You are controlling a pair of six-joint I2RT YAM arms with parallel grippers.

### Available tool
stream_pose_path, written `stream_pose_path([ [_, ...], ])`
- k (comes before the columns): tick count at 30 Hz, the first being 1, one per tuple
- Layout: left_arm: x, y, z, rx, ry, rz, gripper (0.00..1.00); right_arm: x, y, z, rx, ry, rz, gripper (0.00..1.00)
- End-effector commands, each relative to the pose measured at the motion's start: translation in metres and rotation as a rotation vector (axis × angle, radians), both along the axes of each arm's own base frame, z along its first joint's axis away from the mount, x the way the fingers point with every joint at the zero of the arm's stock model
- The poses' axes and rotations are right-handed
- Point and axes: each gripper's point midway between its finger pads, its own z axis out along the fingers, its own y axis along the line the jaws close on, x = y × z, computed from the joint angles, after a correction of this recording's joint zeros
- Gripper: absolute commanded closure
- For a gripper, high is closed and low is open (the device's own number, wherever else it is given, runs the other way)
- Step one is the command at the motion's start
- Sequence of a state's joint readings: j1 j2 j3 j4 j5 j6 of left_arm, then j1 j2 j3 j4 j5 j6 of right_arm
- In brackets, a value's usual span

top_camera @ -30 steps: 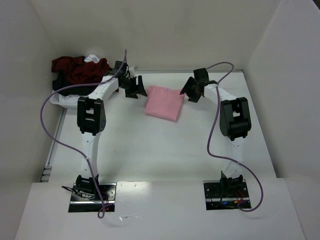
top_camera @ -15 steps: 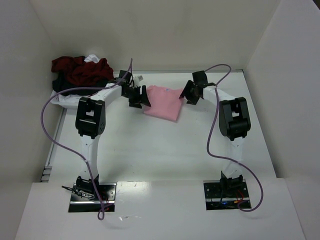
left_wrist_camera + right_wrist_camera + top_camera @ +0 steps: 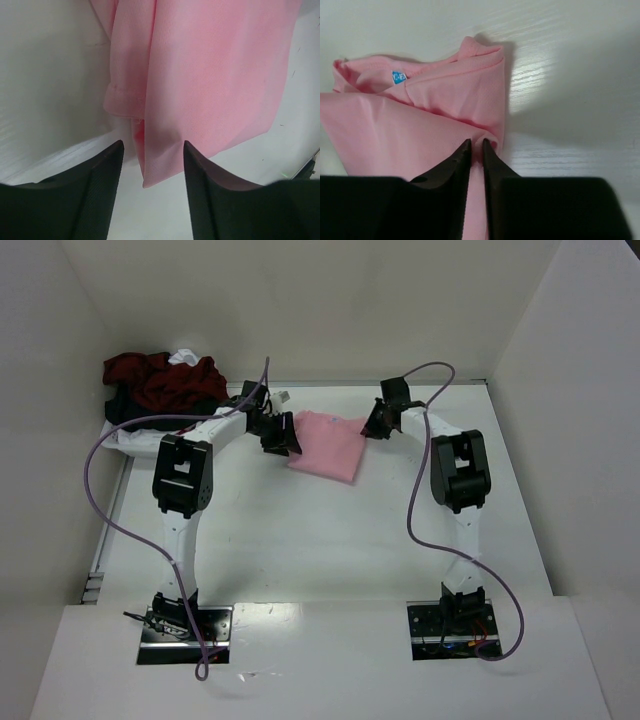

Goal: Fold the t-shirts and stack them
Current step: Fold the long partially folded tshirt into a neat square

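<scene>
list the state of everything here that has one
pink shirt, folded, flat on table
shirt pile, crumpled, unfolded
left gripper, jaws open astride pink shirt's edge
right gripper, jaws shut on pink shirt's fold

t-shirt (image 3: 327,445) plain light pink, tiny blue label (image 3: 398,77); shirt heap (image 3: 160,380) dark red, black, white; surface (image 3: 330,535) white; cables (image 3: 86,478) purple; left claw (image 3: 152,143), right claw (image 3: 476,141) black.

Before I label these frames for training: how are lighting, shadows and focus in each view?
Top external: even soft light, all sharp. Left wrist: pink t-shirt in focus, fingers of the left gripper dark and slightly soft. Right wrist: a broad shadow crosses the table right of the shirt, with a bright patch beside it.
</scene>
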State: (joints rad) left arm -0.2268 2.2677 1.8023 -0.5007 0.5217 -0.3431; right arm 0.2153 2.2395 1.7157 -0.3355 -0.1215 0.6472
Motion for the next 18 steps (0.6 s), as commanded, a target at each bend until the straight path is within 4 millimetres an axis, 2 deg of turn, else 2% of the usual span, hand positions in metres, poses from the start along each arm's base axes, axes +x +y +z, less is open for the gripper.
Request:
stream_pose_path([
  [1, 0.004, -0.003, 0.011, -0.011, -0.033, -0.005, 0.42, 0.011, 0.007, 0.007, -0.003, -0.036, 0.032, 0.83],
  [4, 0.004, -0.003, 0.011, -0.011, -0.032, -0.005, 0.52, 0.016, 0.008, 0.011, 0.0, -0.049, 0.032, 0.97],
  [5, 0.004, -0.003, 0.011, -0.011, -0.032, -0.005, 0.52, 0.022, 0.01, 0.02, 0.005, -0.073, 0.032, 1.0],
  [10, 0.0, -0.002, 0.007, -0.007, -0.014, -0.005, 0.5, 0.04, 0.009, 0.048, -0.018, -0.143, 0.038, 1.0],
  [11, 0.001, -0.002, 0.013, -0.009, -0.025, -0.005, 0.5, 0.048, 0.009, 0.063, -0.023, -0.182, 0.037, 1.0],
  [13, -0.002, -0.001, 0.009, -0.007, -0.014, -0.005, 0.49, 0.056, 0.009, 0.077, -0.029, -0.221, 0.037, 1.0],
  [14, -0.002, -0.001, 0.009, -0.007, -0.014, -0.005, 0.49, 0.063, 0.009, 0.091, -0.029, -0.255, 0.029, 1.0],
  [16, -0.004, -0.001, 0.011, -0.007, -0.014, -0.005, 0.49, 0.067, 0.009, 0.084, -0.038, -0.244, 0.036, 1.0],
  [17, -0.004, -0.001, 0.011, -0.007, -0.014, -0.005, 0.49, 0.076, 0.004, 0.094, -0.034, -0.27, 0.024, 1.0],
  [18, -0.006, 0.0, 0.008, -0.005, -0.006, -0.005, 0.49, 0.077, 0.004, 0.08, -0.04, -0.242, 0.025, 1.0],
])
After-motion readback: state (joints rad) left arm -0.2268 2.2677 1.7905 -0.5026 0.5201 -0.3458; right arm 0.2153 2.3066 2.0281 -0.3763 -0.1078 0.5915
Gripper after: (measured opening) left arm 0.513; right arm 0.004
